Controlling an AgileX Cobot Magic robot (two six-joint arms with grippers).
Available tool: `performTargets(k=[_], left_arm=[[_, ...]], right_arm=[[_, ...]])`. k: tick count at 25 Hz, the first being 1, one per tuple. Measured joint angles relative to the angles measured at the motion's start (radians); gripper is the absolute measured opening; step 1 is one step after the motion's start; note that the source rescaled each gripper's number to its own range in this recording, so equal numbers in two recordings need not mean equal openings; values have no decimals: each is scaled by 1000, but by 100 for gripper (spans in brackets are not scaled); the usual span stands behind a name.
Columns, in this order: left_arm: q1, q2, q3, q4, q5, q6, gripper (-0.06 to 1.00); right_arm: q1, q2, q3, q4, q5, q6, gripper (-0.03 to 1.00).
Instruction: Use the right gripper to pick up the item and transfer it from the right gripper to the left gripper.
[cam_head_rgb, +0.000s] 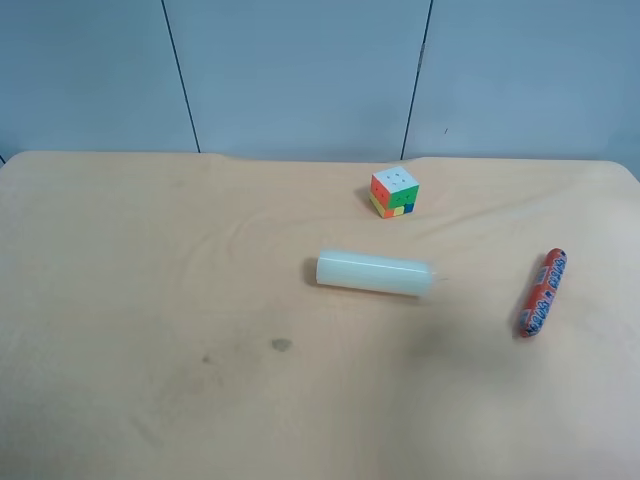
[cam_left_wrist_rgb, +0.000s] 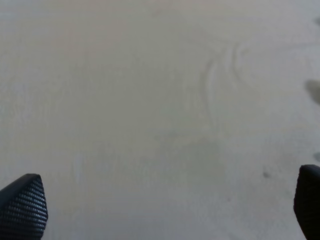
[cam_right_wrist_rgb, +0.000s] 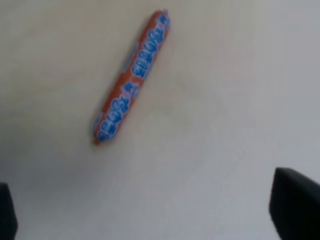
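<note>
An orange sausage in a blue-printed wrapper (cam_head_rgb: 541, 292) lies on the beige cloth at the exterior high view's right. It also shows in the right wrist view (cam_right_wrist_rgb: 131, 77), lying apart from my right gripper (cam_right_wrist_rgb: 150, 215), which is open and empty above the cloth; only its dark fingertips (cam_right_wrist_rgb: 295, 202) show at the frame's edges. My left gripper (cam_left_wrist_rgb: 165, 210) is open and empty over bare cloth. Neither arm shows in the exterior high view.
A pale cylinder (cam_head_rgb: 373, 272) lies on its side near the table's middle. A coloured puzzle cube (cam_head_rgb: 394, 192) stands behind it. The beige cloth (cam_head_rgb: 150, 300) has a small dark stain (cam_head_rgb: 282, 345). A blue-grey wall stands behind the table.
</note>
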Motion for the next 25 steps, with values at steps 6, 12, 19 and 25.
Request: performTargets(k=[6, 12, 19, 25], left_arm=[[0, 0, 0, 0, 0, 0, 100], [0, 0, 0, 0, 0, 0, 100], [0, 0, 0, 0, 0, 0, 100], [0, 0, 0, 0, 0, 0, 100]], right_arm=[[0, 189, 0, -93, -60, 147, 100], [0, 330, 0, -125, -89, 258, 100], [0, 462, 38, -125, -293, 377, 100], [0, 521, 132, -125, -519, 472, 99]])
